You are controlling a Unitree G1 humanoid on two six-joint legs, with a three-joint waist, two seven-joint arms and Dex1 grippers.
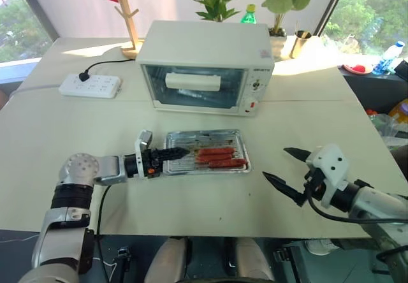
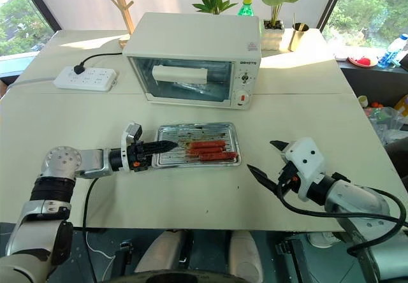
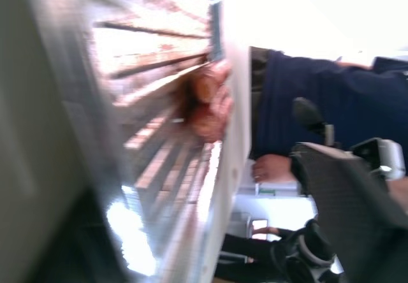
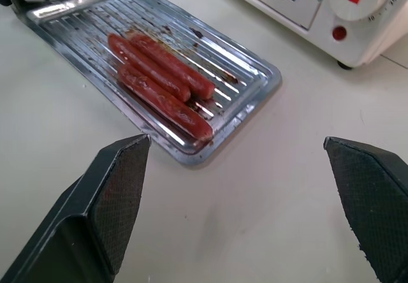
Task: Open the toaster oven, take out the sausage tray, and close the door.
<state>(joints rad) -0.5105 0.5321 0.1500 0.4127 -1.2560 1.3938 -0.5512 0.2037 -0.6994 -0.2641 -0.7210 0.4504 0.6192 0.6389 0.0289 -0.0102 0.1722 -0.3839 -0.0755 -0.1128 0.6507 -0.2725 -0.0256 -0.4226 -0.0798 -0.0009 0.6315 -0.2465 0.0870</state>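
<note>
While the sausage tray (image 1: 207, 151) lies flat on the table (image 1: 76, 168), just in front of the toaster oven (image 1: 205, 66), we see the door (image 1: 194, 86) shut upright against the oven's front, its white bar handle (image 1: 192, 81) across the glass. Three red sausages (image 4: 159, 82) lie side by side on the tray's ribbed floor, toward its right half.

Our left gripper (image 1: 171, 154) reaches in level from the left, and its black fingers (image 1: 172, 152) lie over the tray's left end, pointing right. From the head views we cannot tell how far apart these fingers stand, nor whether they pinch the tray's rim; the left wrist view is too blurred to settle it, though it shows the tray close up and a person's dark sleeve beyond.

Our right gripper (image 1: 284, 166) hovers above the table to the right of the tray, well apart from it, its two fingers spread wide with nothing between them. In the right wrist view the tray's near right corner sits between those fingers, farther off.

A white power strip (image 1: 90, 85) rests on the far left of the table, left of the oven.
</note>
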